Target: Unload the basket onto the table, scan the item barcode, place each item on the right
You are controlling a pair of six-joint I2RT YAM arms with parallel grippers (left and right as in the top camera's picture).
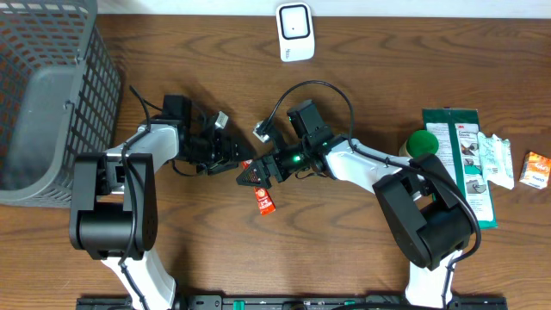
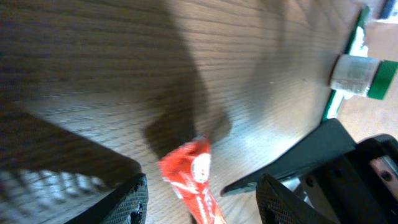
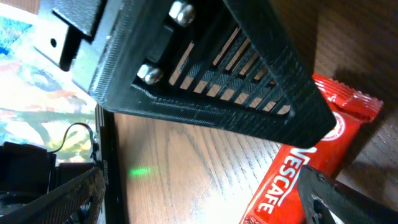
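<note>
- Now the sachet (image 1: 266, 201) lies mid-table, its top end just beneath the two grippers.
- Left gripper (image 1: 234, 157): fingers about half apart either side of the sachet, gripping nothing.
- Right gripper (image 1: 255, 176): spread wide, empty.
- Step, likely: re-grasp. Next move calls for one clean pinch, then the barcode turned to the scanner (image 1: 294, 33) at the far edge.
- Room: open wood towards the scanner; fingertips crowd each other; basket (image 1: 95, 77) well apart.
</note>
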